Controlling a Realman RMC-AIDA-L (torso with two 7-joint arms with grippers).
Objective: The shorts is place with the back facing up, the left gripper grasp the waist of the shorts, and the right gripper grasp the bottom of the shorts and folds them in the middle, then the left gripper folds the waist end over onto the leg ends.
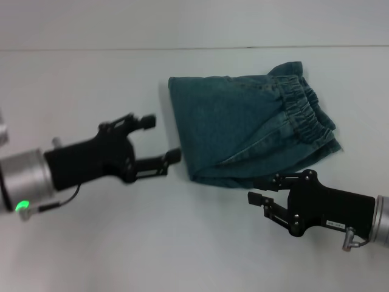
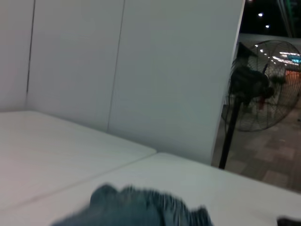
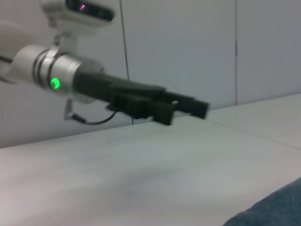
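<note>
The folded shorts [image 1: 252,125] lie on the white table [image 1: 91,243] between the left gripper [image 1: 163,139], wide open and empty, and the right gripper [image 1: 260,190], open, its upper finger partly hidden against the denim.

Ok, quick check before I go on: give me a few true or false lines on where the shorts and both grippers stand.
1. The shorts lie folded on the table. True.
2. The left gripper grips the waistband. False: it is open, beside the fold edge, holding nothing.
3. The right gripper is open near the shorts' near edge. True.
4. The elastic waistband lies on the robot's left. False: it lies on the right.
</note>
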